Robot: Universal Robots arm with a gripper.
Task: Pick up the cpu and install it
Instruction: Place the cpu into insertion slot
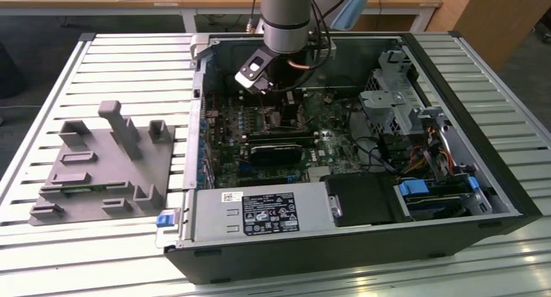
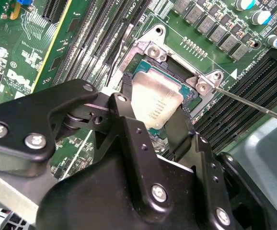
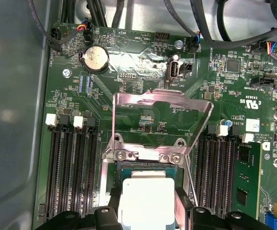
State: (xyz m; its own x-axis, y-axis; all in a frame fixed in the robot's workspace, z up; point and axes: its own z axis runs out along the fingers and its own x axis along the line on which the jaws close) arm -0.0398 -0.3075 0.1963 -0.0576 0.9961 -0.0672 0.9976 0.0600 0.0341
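Observation:
The cpu (image 2: pixel 156 103), a small square chip with a silvery top, sits between my gripper's black fingers (image 2: pixel 124 103), directly over the open socket (image 2: pixel 192 96) on the green motherboard. In the first wrist view the cpu (image 3: pixel 145 201) looks pale and is just in front of the socket (image 3: pixel 145 166), whose metal load plate (image 3: pixel 162 103) stands flipped up. My gripper (image 2: pixel 153 117) is closing on the chip's two opposite edges. Whether the chip touches the socket I cannot tell. In the exterior view my gripper (image 1: pixel 278 110) reaches down into the open computer case (image 1: pixel 482 181).
A grey plastic tray (image 1: pixel 103 174) lies on the slatted table at the exterior view's left. Inside the case are a long black card (image 1: pixel 280 148), the power supply (image 1: pixel 258 213) and drive bays (image 1: pixel 391 103). Memory slots (image 3: pixel 71 167) and a memory module (image 3: pixel 246 177) flank the socket. The thin socket lever (image 2: pixel 253 103) sticks out.

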